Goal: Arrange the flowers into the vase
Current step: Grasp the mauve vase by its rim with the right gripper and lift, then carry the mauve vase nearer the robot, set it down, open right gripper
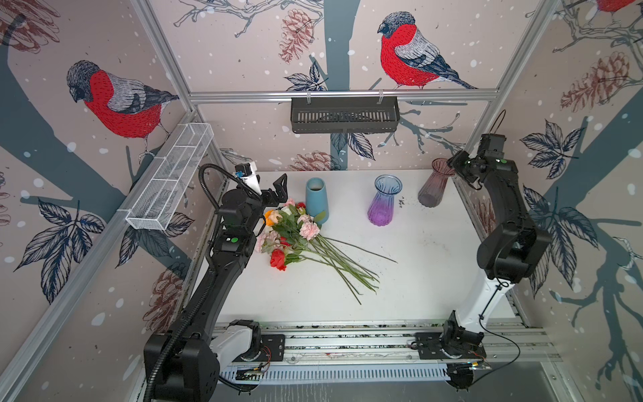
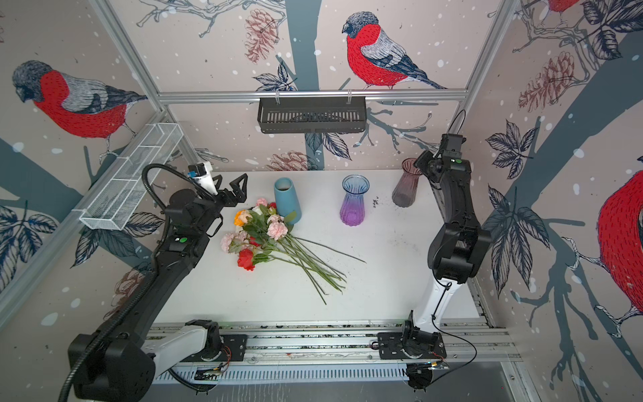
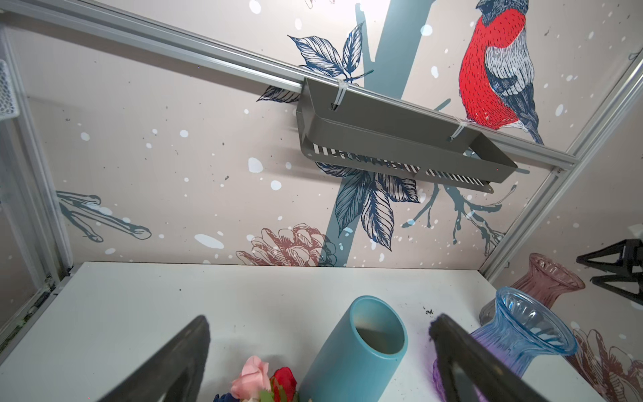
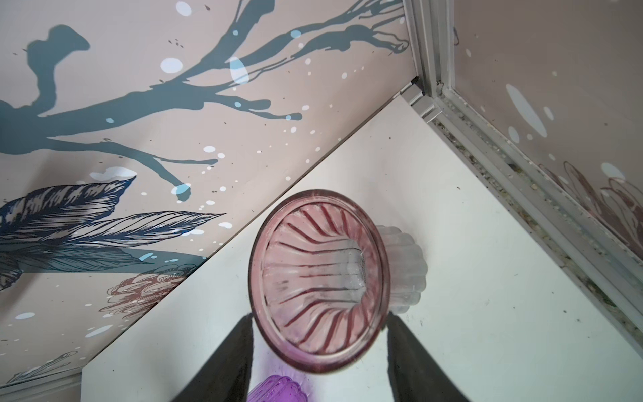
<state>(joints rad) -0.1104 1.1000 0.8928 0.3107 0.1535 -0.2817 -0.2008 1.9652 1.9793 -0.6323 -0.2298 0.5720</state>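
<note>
The flowers (image 1: 295, 236) are lying bundled on the table (image 1: 435, 278), heads toward my left arm, stems fanning toward the table's middle. I am holding my left hand (image 2: 229, 186) wide open and empty, just behind the heads. The teal vase (image 1: 316, 200) is standing upright just beside the heads, and the purple vase (image 1: 382, 203) is standing further right. I am holding my right hand (image 4: 320, 318) partly open just right of the pink vase's rim at the far right corner, the fingers not yet around it.
</note>
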